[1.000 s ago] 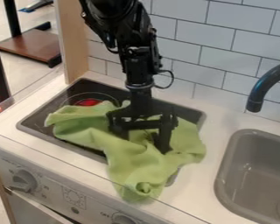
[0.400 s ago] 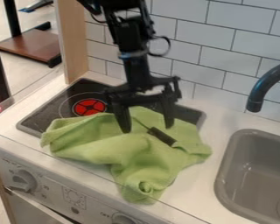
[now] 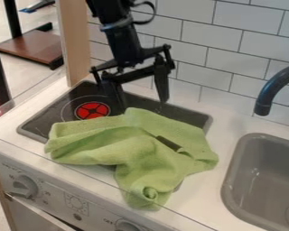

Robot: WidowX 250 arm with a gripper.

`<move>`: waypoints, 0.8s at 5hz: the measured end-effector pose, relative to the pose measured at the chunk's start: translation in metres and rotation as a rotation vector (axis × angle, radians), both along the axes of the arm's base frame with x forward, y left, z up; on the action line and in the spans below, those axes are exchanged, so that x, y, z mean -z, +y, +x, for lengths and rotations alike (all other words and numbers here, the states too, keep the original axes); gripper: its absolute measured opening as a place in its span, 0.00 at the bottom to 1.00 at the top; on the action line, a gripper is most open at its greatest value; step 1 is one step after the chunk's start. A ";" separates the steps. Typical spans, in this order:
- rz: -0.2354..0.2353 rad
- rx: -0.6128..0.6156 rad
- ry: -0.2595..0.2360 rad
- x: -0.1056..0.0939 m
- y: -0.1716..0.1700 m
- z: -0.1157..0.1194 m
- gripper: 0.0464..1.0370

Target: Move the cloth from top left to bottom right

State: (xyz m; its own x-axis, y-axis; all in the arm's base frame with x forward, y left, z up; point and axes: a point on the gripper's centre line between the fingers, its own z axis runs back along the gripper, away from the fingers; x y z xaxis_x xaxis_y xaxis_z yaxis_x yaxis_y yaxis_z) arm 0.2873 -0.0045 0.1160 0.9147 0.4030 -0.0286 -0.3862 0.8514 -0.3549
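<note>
Across the center and lower center, green cloth spread beneath an open gripper

Just above the middle of the frame, the black gripper (image 3: 141, 106) hangs with its two fingers (image 3: 162, 90) spread well apart and nothing held between them. Whether the finger on the picture's left touches the fabric, I cannot tell. Below, the green cloth (image 3: 135, 144) lies rumpled over the front part of the dark stovetop (image 3: 56, 108) and onto the white counter (image 3: 198, 200), one end bunched into a small curl at the lower center. A narrow dark patch shows among its folds, right of center. Just beyond the cloth's upper left part is a red burner (image 3: 92, 110). At the lower right sits the gray sink (image 3: 261, 176), apart from the cloth, with a dark faucet (image 3: 275, 88) curving above it. White tiles (image 3: 231, 49) line the wall across the upper right.
</note>
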 end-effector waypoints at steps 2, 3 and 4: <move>0.008 0.025 -0.016 -0.004 0.002 0.002 0.96; 0.008 0.024 -0.019 -0.004 0.002 0.003 0.96; 0.008 0.025 -0.018 -0.004 0.002 0.003 0.96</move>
